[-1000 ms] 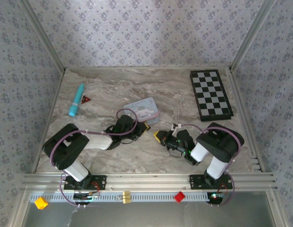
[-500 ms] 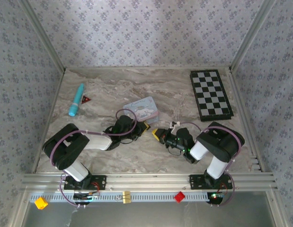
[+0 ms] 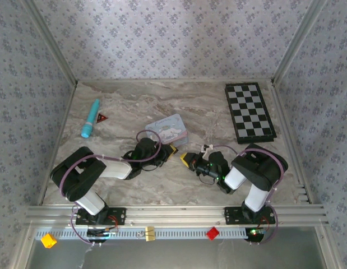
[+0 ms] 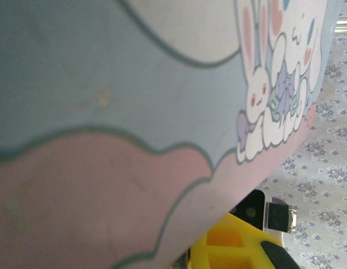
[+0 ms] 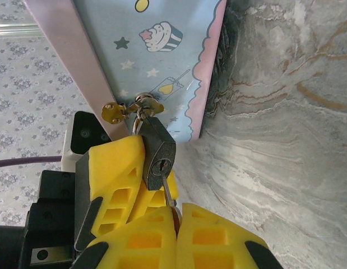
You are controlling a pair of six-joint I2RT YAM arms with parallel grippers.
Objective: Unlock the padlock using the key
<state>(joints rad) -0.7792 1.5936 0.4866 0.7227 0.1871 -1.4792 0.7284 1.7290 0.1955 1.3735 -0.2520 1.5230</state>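
Marble-patterned table [image 3: 218, 106] bearing chessboard [image 3: 250, 111], teal tube [image 3: 90, 118], red triangle [image 3: 100, 117], cartoon tin [image 3: 169, 129].

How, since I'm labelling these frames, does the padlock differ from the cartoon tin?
Size: the padlock is tiny; the tin is far larger. Look: the padlock is plain dark grey with a keyhole; the tin is pale blue, pink-edged, with cartoon prints. Shape: the padlock is blocky; the tin is flat and wide. Shared: they are joined, the padlock's shackle hooked through the tin's clasp.

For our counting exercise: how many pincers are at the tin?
2. The left pincer is at the tin's near edge; the right pincer, just right of it, grips the key in the padlock.
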